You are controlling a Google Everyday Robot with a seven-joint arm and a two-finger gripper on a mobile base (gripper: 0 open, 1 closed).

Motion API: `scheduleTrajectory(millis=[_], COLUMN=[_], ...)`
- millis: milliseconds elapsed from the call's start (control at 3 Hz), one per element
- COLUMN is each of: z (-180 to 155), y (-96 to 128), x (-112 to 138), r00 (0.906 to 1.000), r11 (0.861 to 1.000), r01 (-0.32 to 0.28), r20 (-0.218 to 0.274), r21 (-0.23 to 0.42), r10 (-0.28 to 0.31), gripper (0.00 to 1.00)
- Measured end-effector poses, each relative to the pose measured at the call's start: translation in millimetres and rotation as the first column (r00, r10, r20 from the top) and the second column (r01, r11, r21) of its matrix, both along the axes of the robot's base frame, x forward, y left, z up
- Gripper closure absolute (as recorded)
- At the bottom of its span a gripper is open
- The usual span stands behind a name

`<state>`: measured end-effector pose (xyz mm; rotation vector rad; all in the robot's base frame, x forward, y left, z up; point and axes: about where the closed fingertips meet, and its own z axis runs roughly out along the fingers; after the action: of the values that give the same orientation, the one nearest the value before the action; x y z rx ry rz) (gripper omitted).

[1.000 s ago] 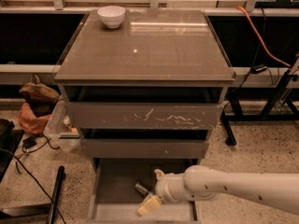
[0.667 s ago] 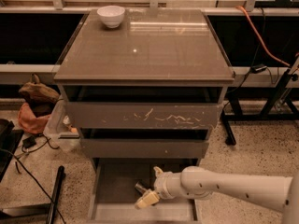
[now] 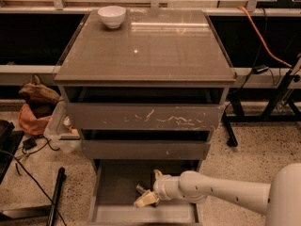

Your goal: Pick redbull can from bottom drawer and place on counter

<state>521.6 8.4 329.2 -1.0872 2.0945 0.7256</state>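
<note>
- Cabinet (image 3: 217,97) of three grey-brown drawers filled the middle of the view, seen from the front and slightly above.
- The counter (image 3: 150,46), the cabinet's glossy top, carried a white bowl (image 3: 112,16) at the cabinet's back left corner.
- The top drawer (image 3: 146,117), with a scratched front, and the middle drawer (image 3: 146,149) each stood slightly out from the cabinet.
- The bottom drawer (image 3: 110,192) was pulled well out from the cabinet's base, its flat floor exposed.
- A white robot arm (image 3: 221,194) reached in from the cabinet's right side, low over that open drawer.
- The gripper (image 3: 145,199) was inside the drawer, near the cabinet's front centre, pointing left and down.
- The gripper was open and had hold of nothing.
- The redbull can (image 3: 140,189) showed as a small dark shiny shape on the drawer floor, just behind the gripper tip.
- An orange bag (image 3: 30,119) lay on the floor left of the cabinet.
</note>
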Motion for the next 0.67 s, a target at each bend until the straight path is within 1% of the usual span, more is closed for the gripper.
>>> scheduleTrajectory(millis=[333, 667], z=[-14, -78], y=[2, 0], x=[3, 14], r00=[1.0000, 0.9994], r11=[1.000, 1.000], r01=[-0.001, 0.023], r20=[-0.007, -0.026], r21=[0.009, -0.001], r10=[0.001, -0.023], gripper=[0.00, 0.00])
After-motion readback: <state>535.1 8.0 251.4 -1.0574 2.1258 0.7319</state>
